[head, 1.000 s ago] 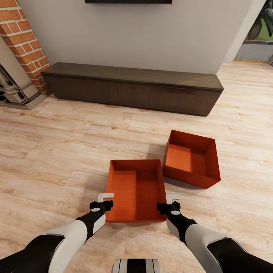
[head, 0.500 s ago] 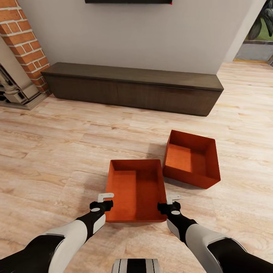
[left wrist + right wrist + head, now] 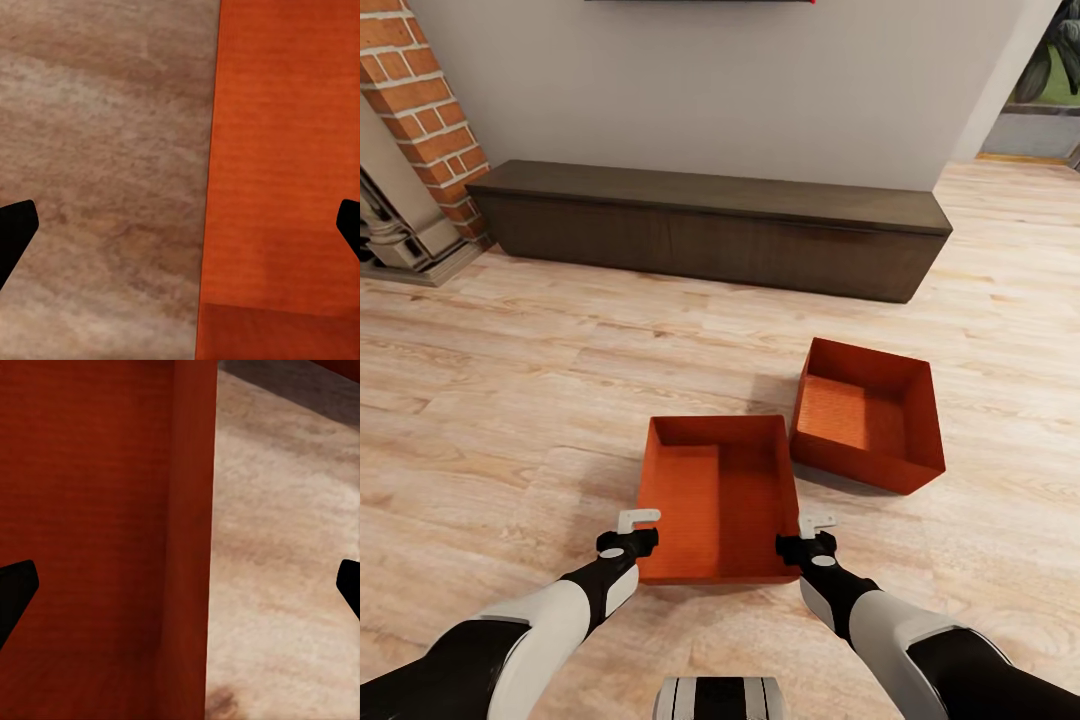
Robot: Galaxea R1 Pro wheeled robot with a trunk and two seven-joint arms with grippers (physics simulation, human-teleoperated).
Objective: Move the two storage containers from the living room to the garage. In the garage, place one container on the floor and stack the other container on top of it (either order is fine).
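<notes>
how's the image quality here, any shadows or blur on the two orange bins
Head view: sharp and evenly lit; near bin has a shaded inner wall, far bin casts a soft floor shadow. Left wrist view: bin wall and wood floor look soft, smeared. Right wrist view: bin wall dark, in shade.

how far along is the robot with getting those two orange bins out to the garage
Nothing is moved yet: both bins sit on the living room's wood floor. In hand: the left gripper and right gripper, both open, straddle the side walls of the near container. Left: gripping, carrying both, including the far container, and stacking them.
</notes>
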